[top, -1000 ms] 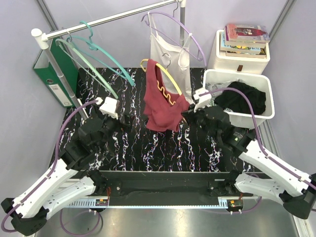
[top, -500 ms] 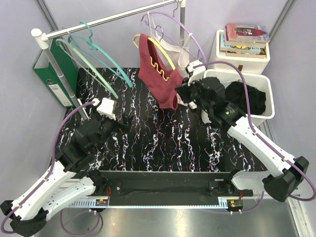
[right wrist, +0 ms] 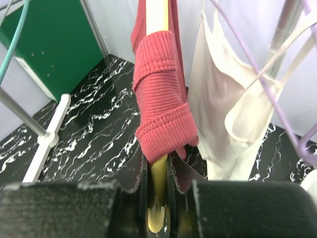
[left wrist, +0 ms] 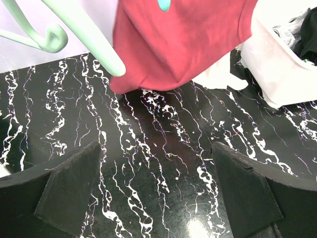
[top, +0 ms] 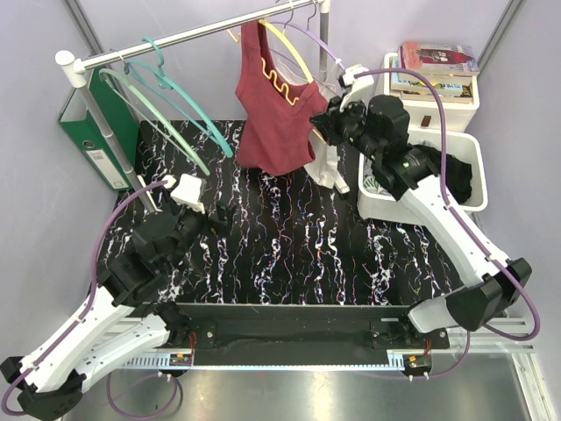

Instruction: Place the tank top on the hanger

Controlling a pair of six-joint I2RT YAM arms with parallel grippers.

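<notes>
Overhead, wrist close-ups; common tank top

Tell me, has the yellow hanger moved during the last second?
Yes. The hanger, in the right gripper, has risen from above the black table to the metal rail.

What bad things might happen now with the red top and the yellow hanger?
The strap sits bunched on the hanger just above the right gripper, so it might slide off. The hanger is close beside the white camisole and could snag it. Its hook isn't clearly on the rail, so letting go might drop the tank top.
</notes>
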